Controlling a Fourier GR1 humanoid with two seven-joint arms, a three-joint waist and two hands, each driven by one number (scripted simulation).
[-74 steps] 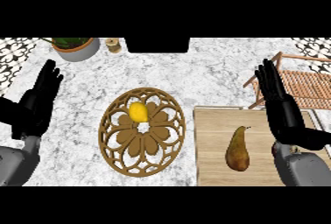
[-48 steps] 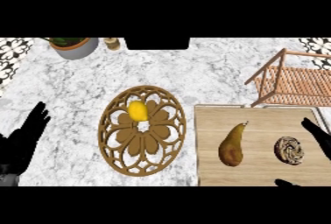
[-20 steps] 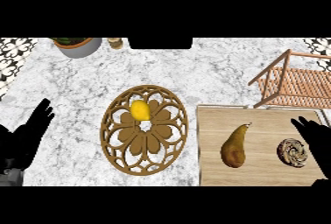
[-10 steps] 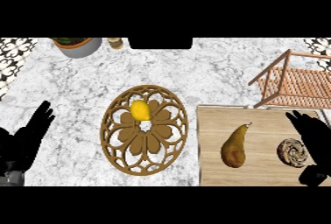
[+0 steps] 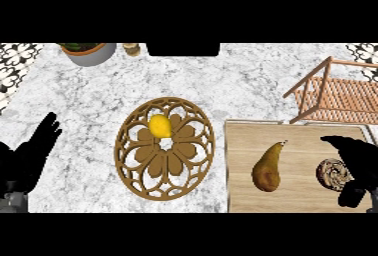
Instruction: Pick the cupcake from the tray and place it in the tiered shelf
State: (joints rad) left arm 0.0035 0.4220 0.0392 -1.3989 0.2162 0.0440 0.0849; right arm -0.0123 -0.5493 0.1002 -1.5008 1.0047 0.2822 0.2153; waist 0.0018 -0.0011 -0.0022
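The cupcake (image 5: 334, 173), brown with a swirled top, sits on the wooden tray (image 5: 295, 142) at the lower right. My right hand (image 5: 356, 161) hovers just right of it, fingers bent over its edge and thumb low beside it, not closed on it. The slatted wooden tiered shelf (image 5: 336, 92) stands behind the tray at the right edge. My left hand (image 5: 33, 152) rests open at the far left, fingers up.
A brown pear (image 5: 267, 167) lies on the tray left of the cupcake. A carved wooden trivet (image 5: 164, 150) holds a lemon (image 5: 160, 125) mid-counter. A potted plant (image 5: 88, 51) and a small jar (image 5: 131, 48) stand at the back left.
My right hand has moved left and up over the tray toward the cupcake, its fingers bending. The left hand has stayed at the left edge.
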